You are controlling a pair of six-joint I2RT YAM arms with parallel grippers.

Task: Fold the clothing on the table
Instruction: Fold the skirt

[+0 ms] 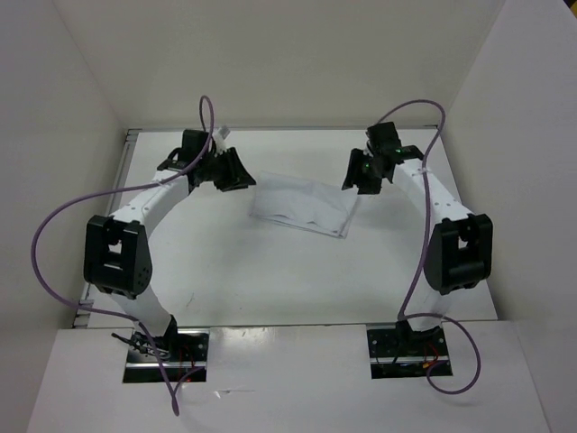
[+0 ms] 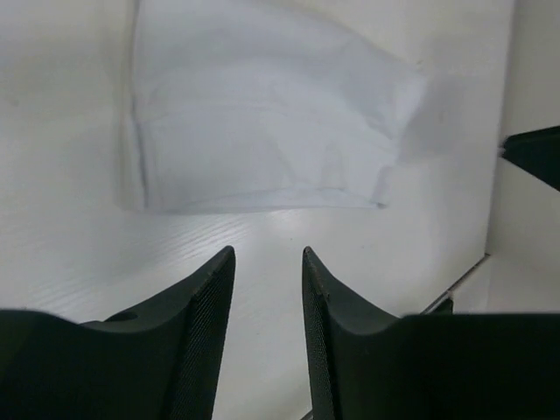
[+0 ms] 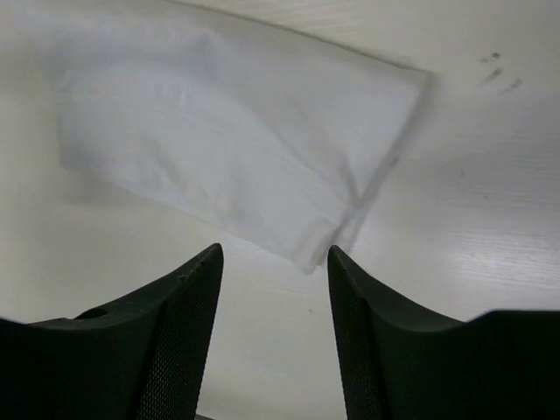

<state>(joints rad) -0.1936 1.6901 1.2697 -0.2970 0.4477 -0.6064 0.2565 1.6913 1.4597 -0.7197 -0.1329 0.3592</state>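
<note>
Here, in the top view, the clothing (image 1: pixel 302 209) lies flat on the table (image 1: pixel 270 289) as a compact, roughly rectangular white packet between the two claws. Its long axis runs from the left claw (image 1: pixel 236 171) across to the right claw (image 1: pixel 358 176), tilted slightly. Each claw stands just off one short end. The right claw appears marginally nearer, close over that end's far corner, though the difference is small. Both claws hold nothing.

In the left wrist view, the left claw (image 2: pixel 269 252) shows its two dark, finely ribbed fingers apart with a narrow gap and bare table between them. The clothing (image 2: pixel 262 131) lies straight ahead of the fingertips, clear of them, its nearest hem running crosswise to the claw. The cloth is thin, matte and soft. Faint seam lines and shallow creases show on it, and a layered edge is visible at the right corner.

In the right wrist view, the right claw (image 3: pixel 274 249) stands wider apart, also empty. The clothing (image 3: pixel 236 149) lies ahead, and one pointed corner reaches down almost between the fingertips. Its edges run away diagonally to either side. The surface is lightly wrinkled, and the double thickness along the right edge suggests stacked layers. A coming pinch would likely be made at that nearest corner, which calls for a short advance and descent.
</note>
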